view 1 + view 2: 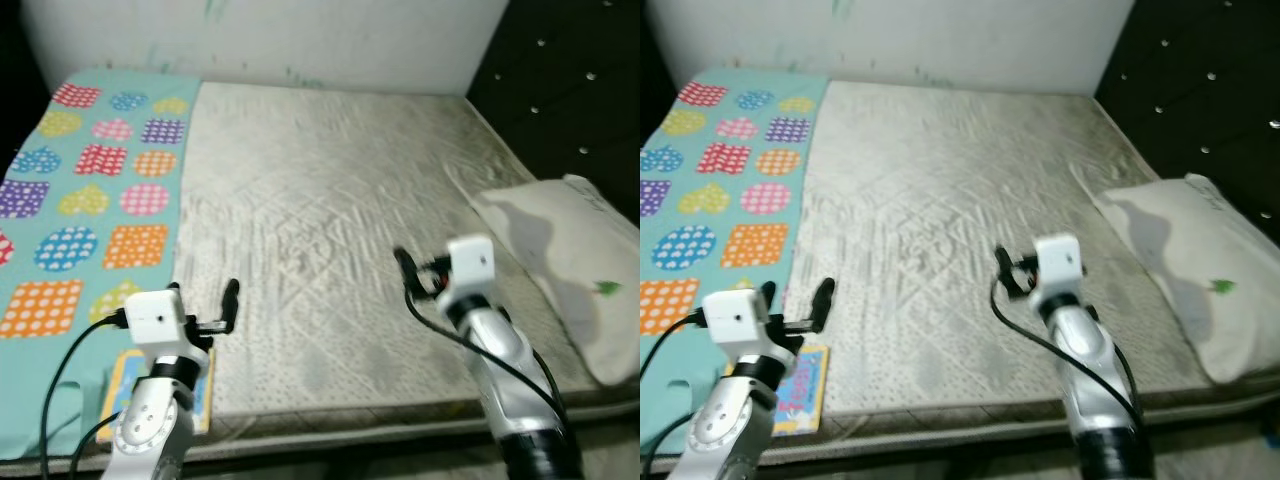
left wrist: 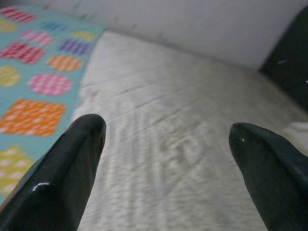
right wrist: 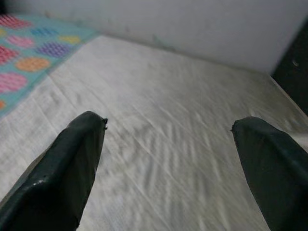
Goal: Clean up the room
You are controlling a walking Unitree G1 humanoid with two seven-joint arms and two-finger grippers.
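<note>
Nearest us in the head views, our left gripper (image 1: 228, 300) and right gripper (image 1: 405, 268) hover over the bare mattress (image 1: 330, 200); a booklet (image 1: 800, 388) lies near-left, a pillow (image 1: 565, 260) right. Wrist views show both spread wide, empty, ready to pick.

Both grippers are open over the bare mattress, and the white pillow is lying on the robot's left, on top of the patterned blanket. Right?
Not quite. The white pillow lies on the robot's right, on the bare mattress by the dark headboard, not on the patterned blanket, which is on the left. The left eye view shows this. The rest holds: the left gripper and right gripper both have their jaws apart over the mattress.
</note>
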